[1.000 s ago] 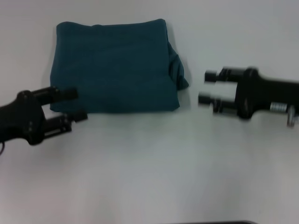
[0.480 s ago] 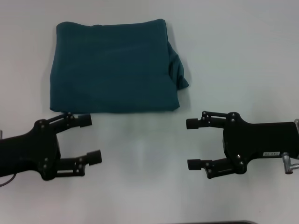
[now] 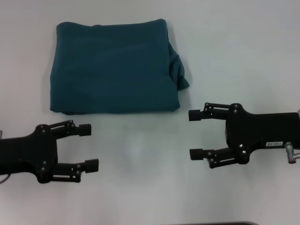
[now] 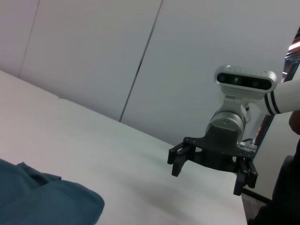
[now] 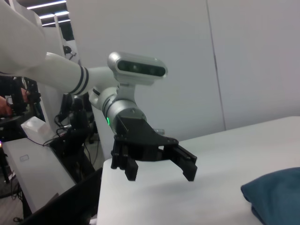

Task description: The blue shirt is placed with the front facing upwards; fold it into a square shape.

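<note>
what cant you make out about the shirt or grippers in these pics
- Shirt print and neck label: hidden in the head view, folded inside; only plain teal shows.
- How many layers and how neat the fold is underneath: hidden by the top layer.
- Most of the shirt in both wrist views: cut off by the edge, only a corner shows.
- Left gripper and right gripper arms: cut off at the head view's sides.

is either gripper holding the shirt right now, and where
Nothing is held. The left gripper and right gripper are both open, clear of the folded blue shirt.
</note>
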Motion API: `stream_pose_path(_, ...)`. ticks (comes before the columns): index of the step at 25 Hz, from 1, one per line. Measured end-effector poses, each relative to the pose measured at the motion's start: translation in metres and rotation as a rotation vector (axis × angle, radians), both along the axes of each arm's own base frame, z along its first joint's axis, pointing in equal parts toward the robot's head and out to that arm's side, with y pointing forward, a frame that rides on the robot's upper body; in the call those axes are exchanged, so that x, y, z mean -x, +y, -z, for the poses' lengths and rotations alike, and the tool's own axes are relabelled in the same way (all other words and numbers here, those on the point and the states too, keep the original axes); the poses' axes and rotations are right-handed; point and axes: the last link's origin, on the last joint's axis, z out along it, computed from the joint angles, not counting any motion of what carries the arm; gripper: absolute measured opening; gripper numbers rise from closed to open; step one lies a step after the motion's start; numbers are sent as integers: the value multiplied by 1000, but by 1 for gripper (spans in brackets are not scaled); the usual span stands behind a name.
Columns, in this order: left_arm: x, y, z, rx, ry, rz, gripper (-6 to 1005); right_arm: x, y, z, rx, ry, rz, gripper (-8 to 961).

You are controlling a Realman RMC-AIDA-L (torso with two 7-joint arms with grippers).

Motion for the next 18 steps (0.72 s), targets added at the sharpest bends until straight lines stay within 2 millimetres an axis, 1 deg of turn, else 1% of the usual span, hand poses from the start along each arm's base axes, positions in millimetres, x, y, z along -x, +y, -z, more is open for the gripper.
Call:
stream_pose_path(5,-4,8,-5,14,23,-5,934,1,5,-8,1,-24,15,915)
stream_pose_path(18,-3,9,-5,4,31,-1,934,2,10,-7,-5,-39,26,915)
